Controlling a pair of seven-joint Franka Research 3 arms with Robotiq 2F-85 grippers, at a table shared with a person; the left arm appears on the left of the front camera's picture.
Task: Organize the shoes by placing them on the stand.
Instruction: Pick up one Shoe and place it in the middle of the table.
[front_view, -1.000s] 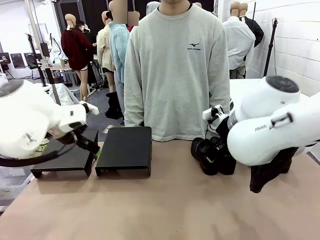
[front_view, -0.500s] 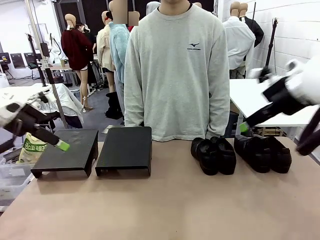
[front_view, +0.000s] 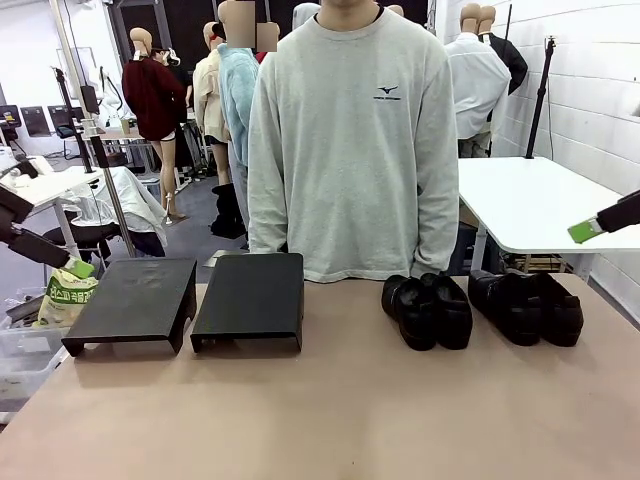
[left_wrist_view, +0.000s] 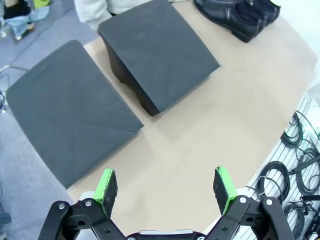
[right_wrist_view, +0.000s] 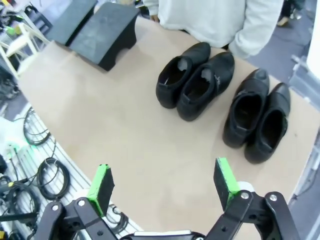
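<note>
1. Sitting on the table (front_view: 330, 420), on the robot's right half, are the shoes: one pair (front_view: 428, 310) just right of the middle and a second pair (front_view: 527, 305) just beside it, farther right. None of them is on the stand yet.
2. Each shoe's long axis runs across the table's depth. In the right wrist view the openings face the robot's side and the toes point toward the person, with the inner pair (right_wrist_view: 195, 80) angled a little more than the outer pair (right_wrist_view: 257, 117).
3. The stand's two units sit on the robot's left half, side by side and nearly touching: the outer unit (front_view: 135, 300) by the table's left edge and the inner unit (front_view: 250, 295) nearer the middle. Both tops are bare, and a stretch of bare table lies between them and the shoes.
4. The right gripper (right_wrist_view: 162, 187) hangs high out by the table's right edge with its jaws spread wide and nothing between them. The shoes lie ahead of it and below. The line between its pads runs roughly crosswise to the outer pair, so a descent could probably straddle a shoe's sides with little wrist roll.
5. The left gripper (left_wrist_view: 165, 185) is likewise wide apart and empty, looking down on the stand (left_wrist_view: 157, 55); the shoes are well beyond it.
6. I judge the right arm the nearer one for the first pick, with a carry leftward across the table to the stand.
7. The person (front_view: 350, 140) stands at the far edge, between stand and shoes.
</note>
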